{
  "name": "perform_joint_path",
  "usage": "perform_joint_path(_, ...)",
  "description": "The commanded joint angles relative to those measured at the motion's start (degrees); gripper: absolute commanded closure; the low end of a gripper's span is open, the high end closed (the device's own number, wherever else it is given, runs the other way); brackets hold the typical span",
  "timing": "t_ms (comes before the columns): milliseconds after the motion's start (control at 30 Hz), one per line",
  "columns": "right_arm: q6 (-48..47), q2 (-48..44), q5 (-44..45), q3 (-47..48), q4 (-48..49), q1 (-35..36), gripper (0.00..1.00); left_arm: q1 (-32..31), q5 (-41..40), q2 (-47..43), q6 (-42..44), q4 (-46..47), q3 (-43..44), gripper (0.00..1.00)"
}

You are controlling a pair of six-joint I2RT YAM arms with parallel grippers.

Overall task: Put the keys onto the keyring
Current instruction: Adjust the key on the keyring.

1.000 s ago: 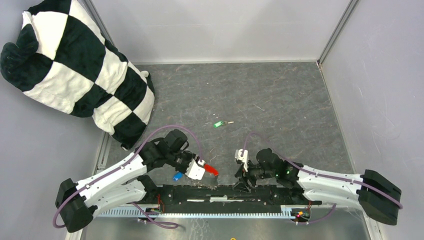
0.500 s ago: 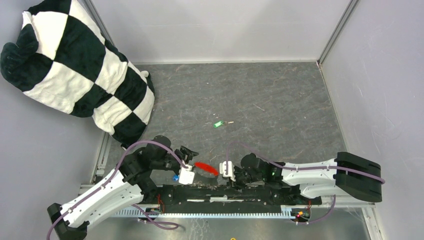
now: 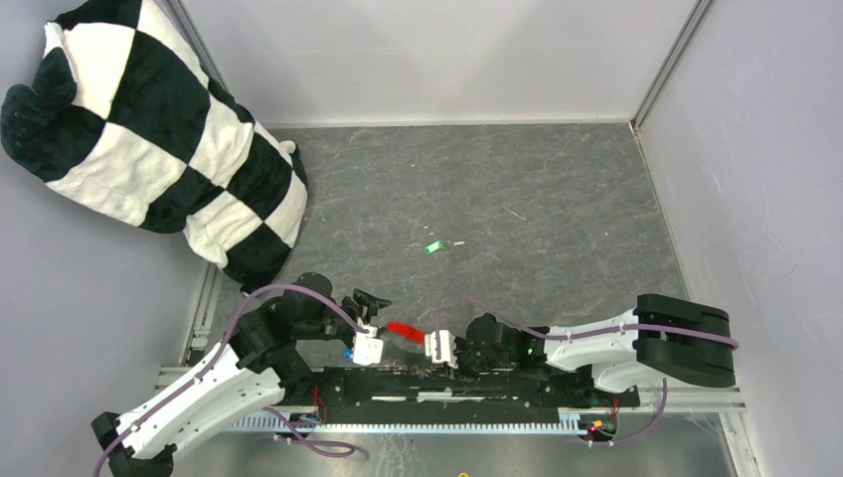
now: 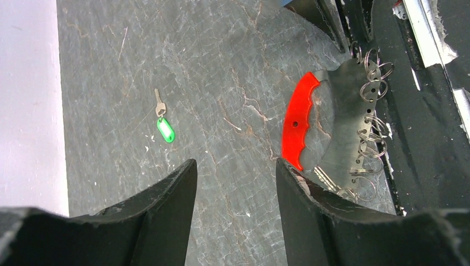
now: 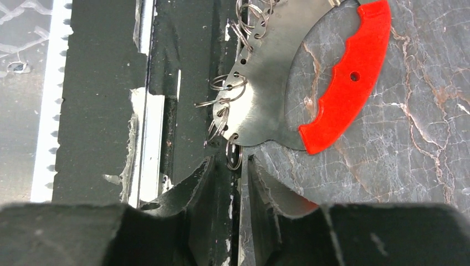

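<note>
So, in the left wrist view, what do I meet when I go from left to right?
Green key → red tag → metal plate → rings.

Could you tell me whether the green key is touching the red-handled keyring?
Apart. The left wrist view shows bare table between green key and red-handled keyring.

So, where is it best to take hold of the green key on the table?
Probably by the green head, from straight above, closing across its narrow width. The green key lies flat and alone on the table; its head looks broader than the thin metal blade.
</note>
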Motion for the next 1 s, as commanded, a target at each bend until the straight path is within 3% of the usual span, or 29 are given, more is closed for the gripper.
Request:
perform_joint_path(0,-0.7,1.1,3.2,1.8,4.5,0.5,0.68,0.2,-0.5,-0.5,-3.6,0.2,1.4,0.39)
perform_joint_path(200,-0.4,2.1,2.8,2.0,5.0,0.7,0.79,0.2,-1.0,-0.7,-3.2,-0.3,1.8,0.39)
perform_joint_path(367,-0.5,2.4,3.1,3.6,2.6,0.7,0.99,0.2,-1.1,-0.3,-3.2,0.0,2.0,0.39)
perform_joint_path(567,-5.2,-4.6,10.3,13.5,-12.7,0.5,1.00,0.2,-0.4,1.3,-9.6,5.7,3.3,0.37)
perform_joint_path(767,-6.9,-8.6,11.5,25.2,-27.1,-0.4,1.00,0.2,2.1,7.0,-20.0,12.2,8.4,0.35)
perform_joint_path(967,-8.7,-12.7,11.5,30.4,-31.8,-0.5,1.00,0.2,6.7,9.5,-27.7,16.0,11.0,0.36)
